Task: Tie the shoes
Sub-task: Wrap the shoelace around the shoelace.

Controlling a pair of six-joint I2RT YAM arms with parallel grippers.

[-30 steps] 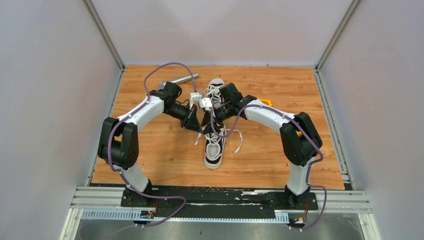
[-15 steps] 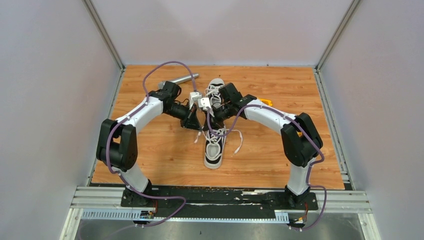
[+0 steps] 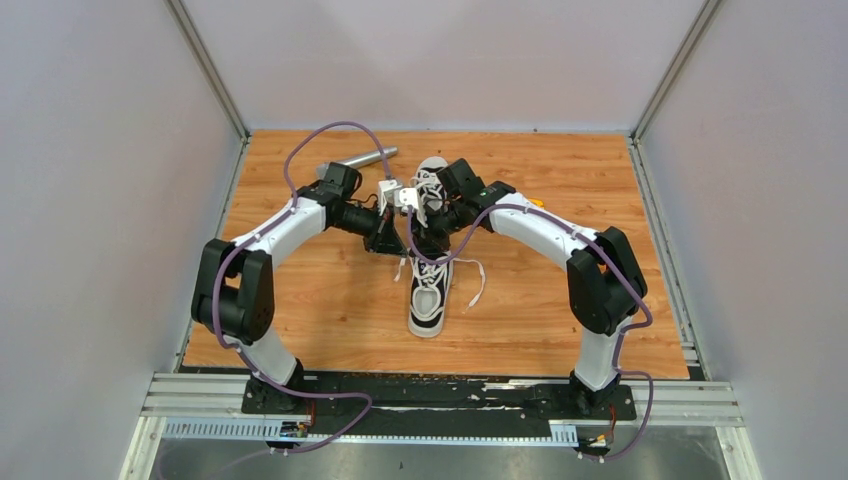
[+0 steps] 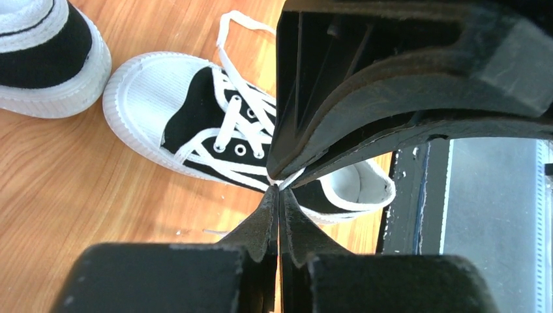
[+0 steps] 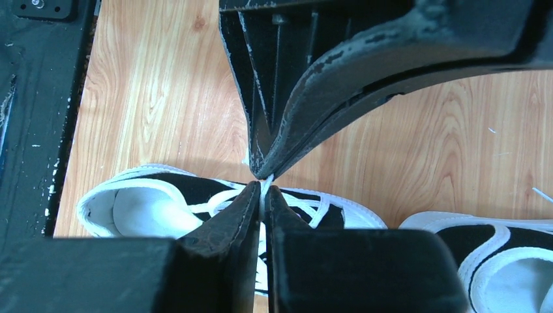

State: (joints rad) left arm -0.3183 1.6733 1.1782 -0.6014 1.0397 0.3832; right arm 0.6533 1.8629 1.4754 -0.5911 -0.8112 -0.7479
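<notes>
Shoes [image 3: 428, 295]: my left pincer [image 4: 279, 190] and right pincer [image 5: 263, 184] each pinch a white lace [image 4: 290, 177], both carried slightly nearer the far edge of the desk [image 3: 320, 320] than before.

The far shoe [image 3: 433, 166] is half hidden behind the right arm [image 3: 466, 190].

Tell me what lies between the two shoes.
Only a narrow strip of bare wooden table separates the far shoe from the toe of the near shoe; the left wrist view shows it.
</notes>
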